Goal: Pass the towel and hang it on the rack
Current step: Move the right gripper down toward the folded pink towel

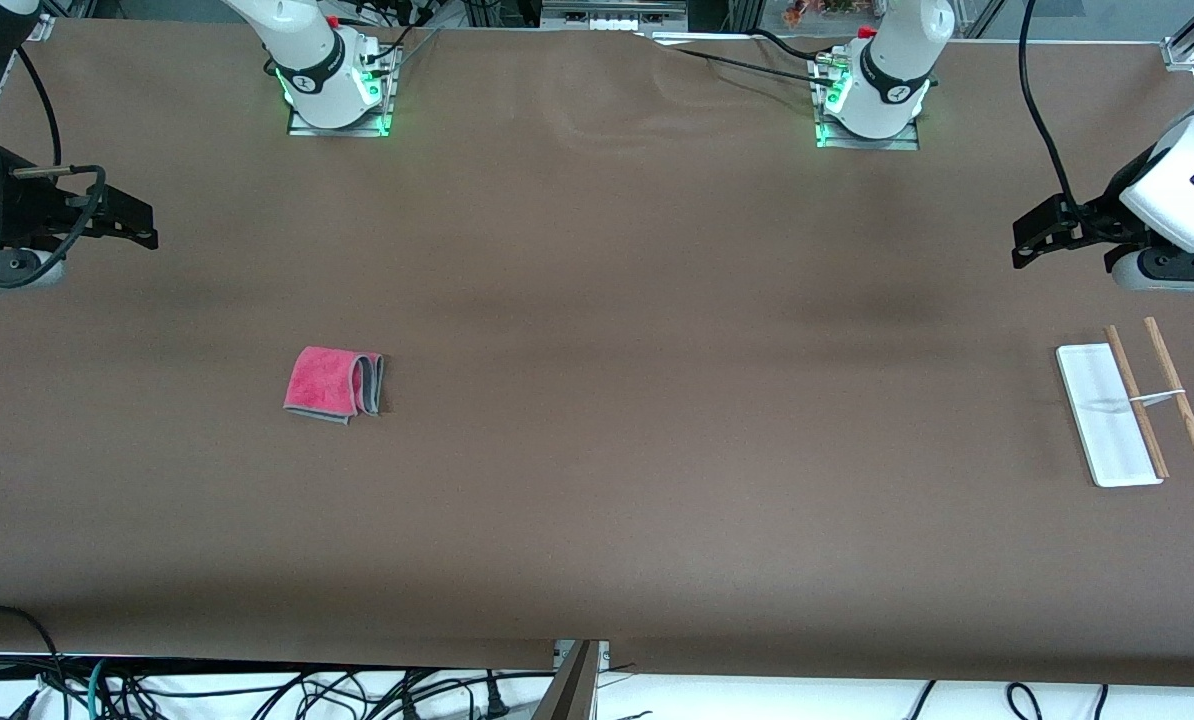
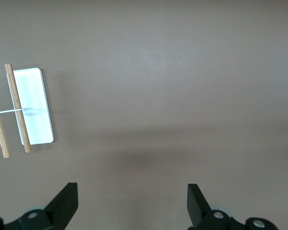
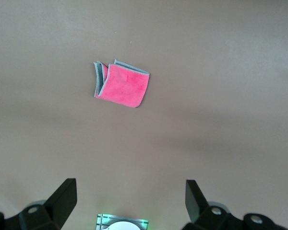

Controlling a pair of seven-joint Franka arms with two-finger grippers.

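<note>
Table (image 1: 597, 480): brown cover, bare betw. the two task items; nothing lies betw. either of my grippers and its item. Cables hang off the table edge nearest the front cam.

My right gripper (image 1: 142, 225) hangs over the right arm's end of the table, arm folded back, fingers pointing nearly straight down at the table. Jaws apart, holding nothing; right wrist view shows both fingertips (image 3: 65, 196) spread wide w/ bare table betw. them.

Towel (image 1: 334, 383): flat on the table toward the right arm's end, nearer the front cam than my right gripper, well apart from it. Folded, pink-red face up, grey edging showing; the layered edges face the table's middle. Roughly square, so no clear long axis.

Rack (image 1: 1107, 415): toward the left arm's end, well apart from the towel. White base flat; long axis runs toward/away from the front cam, slightly slanted. Two wood rods (image 1: 1179, 394) lie parallel to it, thin metal crosspiece across them.

My left gripper (image 1: 1032, 235) is over the left arm's end, farther up-table than the rack, fingers pointing nearly straight down. Jaws apart, empty; fingertips (image 2: 67, 199) wide in the left wrist view.
</note>
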